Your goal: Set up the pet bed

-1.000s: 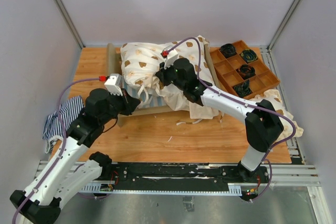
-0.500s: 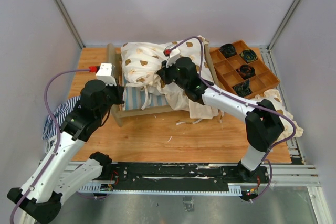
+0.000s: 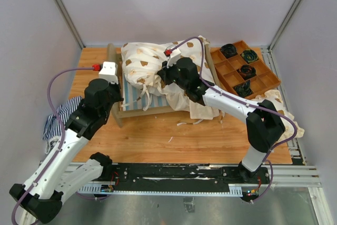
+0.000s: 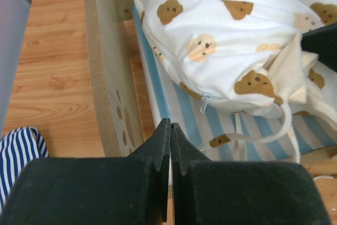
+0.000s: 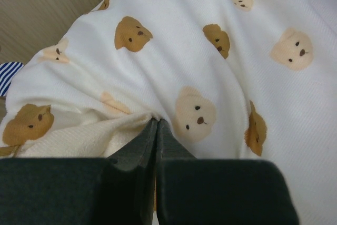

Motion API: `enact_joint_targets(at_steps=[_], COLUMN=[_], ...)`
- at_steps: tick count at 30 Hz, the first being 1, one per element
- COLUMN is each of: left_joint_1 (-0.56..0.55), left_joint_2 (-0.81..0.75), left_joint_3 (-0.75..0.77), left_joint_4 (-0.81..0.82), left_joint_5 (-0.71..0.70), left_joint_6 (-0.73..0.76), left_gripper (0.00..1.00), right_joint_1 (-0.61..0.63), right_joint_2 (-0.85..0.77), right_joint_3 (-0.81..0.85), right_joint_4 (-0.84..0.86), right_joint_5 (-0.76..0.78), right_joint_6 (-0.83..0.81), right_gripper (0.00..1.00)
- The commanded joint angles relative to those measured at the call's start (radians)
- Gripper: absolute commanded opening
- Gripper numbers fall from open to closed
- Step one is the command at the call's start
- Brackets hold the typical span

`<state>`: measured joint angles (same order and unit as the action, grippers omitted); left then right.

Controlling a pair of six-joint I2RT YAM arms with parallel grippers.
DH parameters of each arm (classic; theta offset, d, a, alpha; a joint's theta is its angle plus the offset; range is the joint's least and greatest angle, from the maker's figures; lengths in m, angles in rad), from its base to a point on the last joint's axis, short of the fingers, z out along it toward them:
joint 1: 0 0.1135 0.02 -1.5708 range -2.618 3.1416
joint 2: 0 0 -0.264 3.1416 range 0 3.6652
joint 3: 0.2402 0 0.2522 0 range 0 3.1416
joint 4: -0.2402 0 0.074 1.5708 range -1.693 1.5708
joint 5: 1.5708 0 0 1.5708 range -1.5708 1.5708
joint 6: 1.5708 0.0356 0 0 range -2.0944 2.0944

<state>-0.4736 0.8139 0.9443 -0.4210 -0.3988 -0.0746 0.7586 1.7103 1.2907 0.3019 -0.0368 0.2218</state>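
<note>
The pet bed [image 3: 126,110] stands at the back left of the table, its plywood headboard [image 4: 108,77] with round cutouts on the left. Its blue-and-white striped mattress [image 4: 181,119] lies under a cream bear-print cushion [image 3: 145,61] [image 4: 221,30] [image 5: 221,77]. My right gripper [image 3: 160,79] [image 5: 156,122] is shut, pinching a puckered fold of that bear-print fabric. My left gripper [image 3: 118,89] [image 4: 170,126] is shut on nothing, hovering by the headboard over the mattress edge.
A brown wooden tray [image 3: 267,82] with square compartments holding dark rolled items sits at the back right. A navy-and-white striped cloth [image 3: 60,117] [image 4: 18,151] lies at the left edge. More cream fabric [image 3: 284,110] hangs over the right side, with loose ties [image 3: 184,122] in front of the bed.
My left arm has swung from the bed's front rail back and left toward the headboard, gripper still shut. The right gripper keeps its pinch in the same place.
</note>
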Motion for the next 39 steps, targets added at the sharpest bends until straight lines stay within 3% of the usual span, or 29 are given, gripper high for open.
enact_joint_targets(at_steps=[1,4,6,7,9,14,20,30,33,34,37,39], left_joint_1=[-0.005,-0.005,-0.005,-0.005,-0.005,-0.005,-0.005,-0.004,-0.005,-0.004,-0.005,-0.005], left_joint_2=[-0.024,-0.046,-0.057,-0.065,-0.08,-0.097,-0.019,0.091,0.1,0.1,0.087,0.069], left_joint_3=[-0.082,-0.134,-0.147,-0.148,-0.151,-0.202,-0.205,-0.18,-0.186,-0.187,-0.179,-0.168], left_joint_4=[0.04,0.038,0.035,0.034,0.049,0.122,0.145,0.24,0.261,0.261,0.218,0.162], left_joint_5=[-0.052,-0.094,-0.074,-0.041,0.065,0.289,0.459,0.424,0.36,0.33,0.218,0.11], left_joint_6=[-0.027,-0.068,-0.093,-0.092,-0.065,0.04,0.16,0.159,0.15,0.144,0.109,0.071], left_gripper=[0.0,0.01,0.13,0.23,0.33,0.48,0.53,0.58,0.56,0.51,0.14,0.01], right_joint_1=[-0.023,-0.023,-0.023,-0.022,-0.023,-0.023,-0.023,-0.024,-0.024,-0.024,-0.022,-0.022], right_joint_2=[-0.039,-0.039,-0.036,-0.035,-0.032,-0.028,-0.027,-0.028,-0.026,-0.025,-0.02,-0.016], right_joint_3=[-0.005,-0.006,-0.005,-0.003,0.0,0.006,0.006,0.006,0.006,0.006,0.002,-0.003], right_joint_4=[0.027,0.025,0.025,0.025,0.026,0.028,0.029,0.037,0.04,0.04,0.041,0.038], right_joint_5=[0.014,0.007,0.004,0.003,-0.004,-0.015,-0.017,-0.027,-0.033,-0.035,-0.053,-0.08], right_joint_6=[-0.01,-0.012,-0.012,-0.01,-0.005,0.015,0.022,0.032,0.036,0.038,0.047,0.051], right_gripper=[0.0,0.0,0.0,0.0,0.0,0.0,0.0,0.0,0.0,0.0,0.0,0.0])
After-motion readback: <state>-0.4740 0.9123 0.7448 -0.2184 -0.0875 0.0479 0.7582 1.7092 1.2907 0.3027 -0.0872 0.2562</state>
